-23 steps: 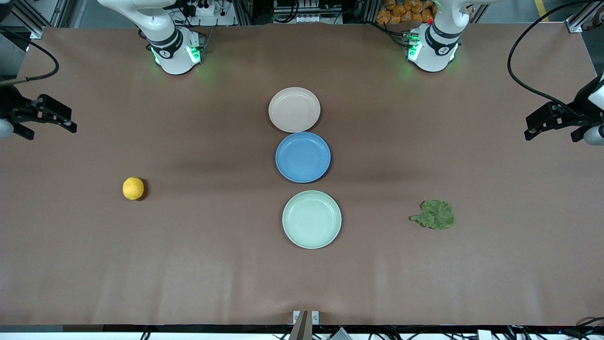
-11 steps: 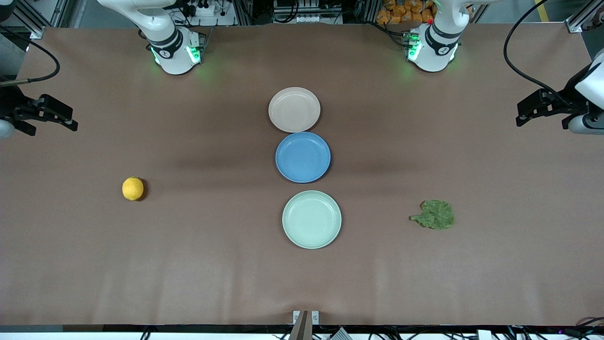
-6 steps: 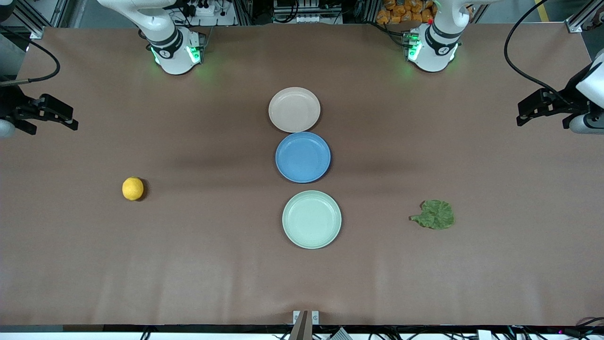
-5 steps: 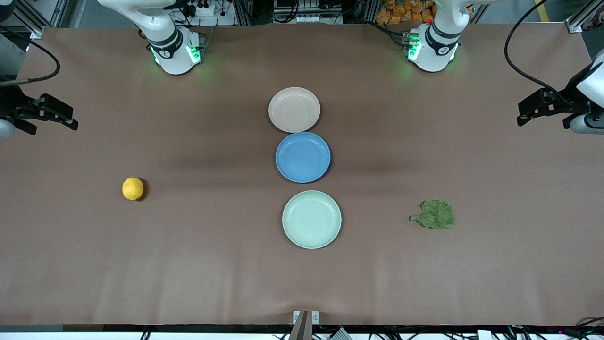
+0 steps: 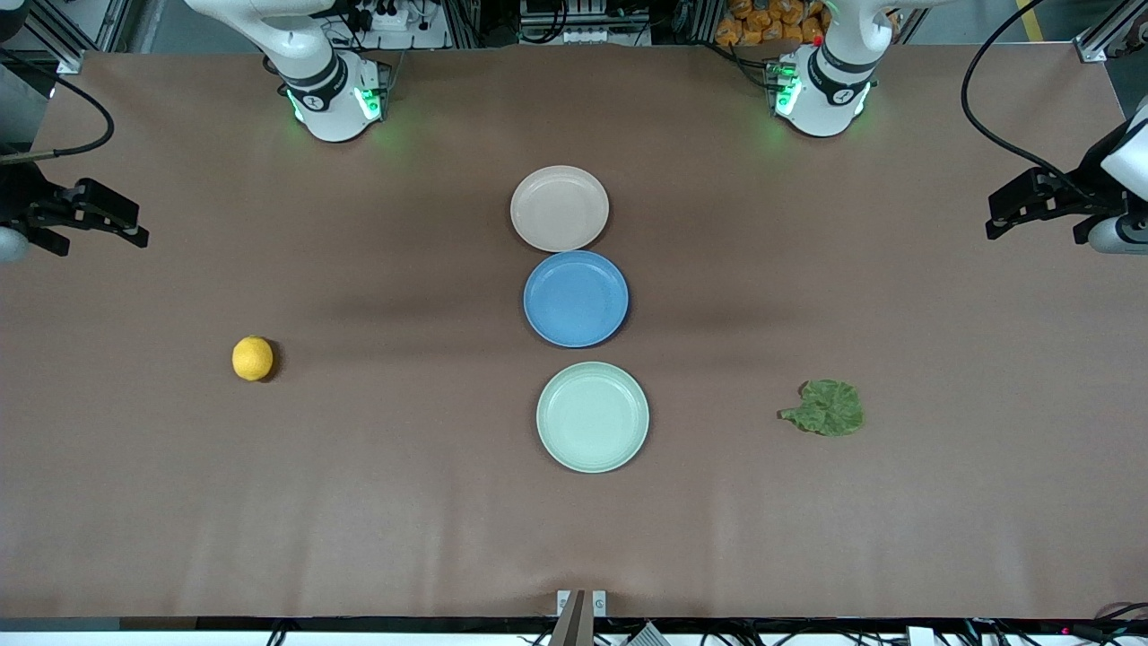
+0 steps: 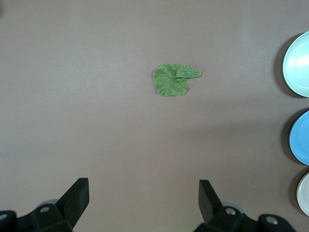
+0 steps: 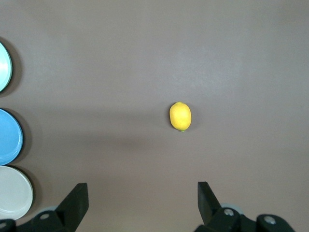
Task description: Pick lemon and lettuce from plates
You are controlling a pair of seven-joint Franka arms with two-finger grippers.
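The lemon (image 5: 253, 358) lies on the bare table toward the right arm's end; it also shows in the right wrist view (image 7: 180, 116). The lettuce (image 5: 826, 408) lies flat on the table toward the left arm's end, also in the left wrist view (image 6: 173, 79). The beige-pinkish plate (image 5: 560, 208) and the mint green plate (image 5: 592, 416) stand empty in the middle. My right gripper (image 5: 112, 224) hangs open and empty high over its end of the table. My left gripper (image 5: 1022, 211) hangs open and empty high over its end.
A blue plate (image 5: 576, 299) sits empty between the beige and mint plates, all three in a line down the table's middle. Black cables (image 5: 987, 108) hang near the left arm at the table's end.
The left gripper has drifted slightly toward the middle and back of the table. The right gripper has barely shifted. Lemon, lettuce and plates have not moved.
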